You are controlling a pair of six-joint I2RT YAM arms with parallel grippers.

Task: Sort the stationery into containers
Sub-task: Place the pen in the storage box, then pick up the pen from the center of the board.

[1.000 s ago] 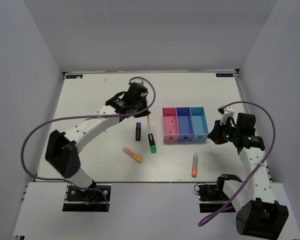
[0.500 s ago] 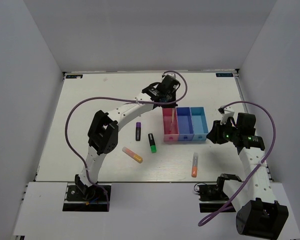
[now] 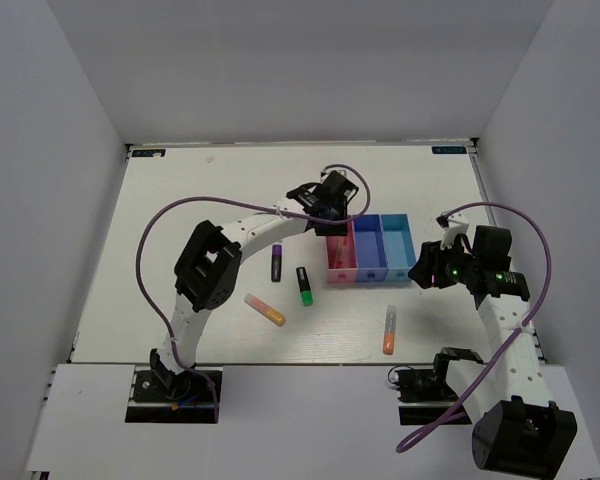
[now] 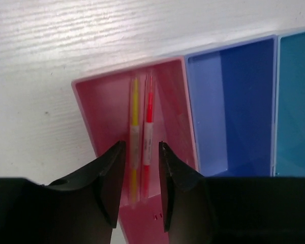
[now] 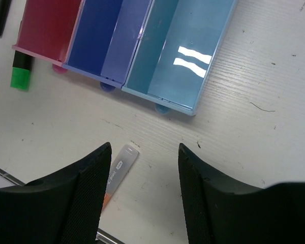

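My left gripper [image 4: 141,152] hovers open over the pink container [image 4: 91,117]. A thin yellow pen [image 4: 135,117] and a thin red pen [image 4: 149,114] lie side by side in it, below the fingers and not clamped. The dark blue container [image 3: 368,250] and light blue container [image 3: 396,245] hold nothing. On the table lie a purple-capped marker [image 3: 277,263], a green-capped marker [image 3: 304,286], an orange-pink marker [image 3: 265,309] and a grey-orange marker [image 5: 119,168]. My right gripper [image 5: 145,152] stands open above the table, just right of the grey-orange marker.
The left arm [image 3: 250,228] stretches across the table's middle to the containers. White walls close in the table [image 3: 180,200] on three sides. The right arm's purple cable [image 3: 525,225] loops near the right edge.
My left arm swung right from the table's middle with the yellow pen to the pink container and opened; the pen now lies inside. My right gripper opened too.
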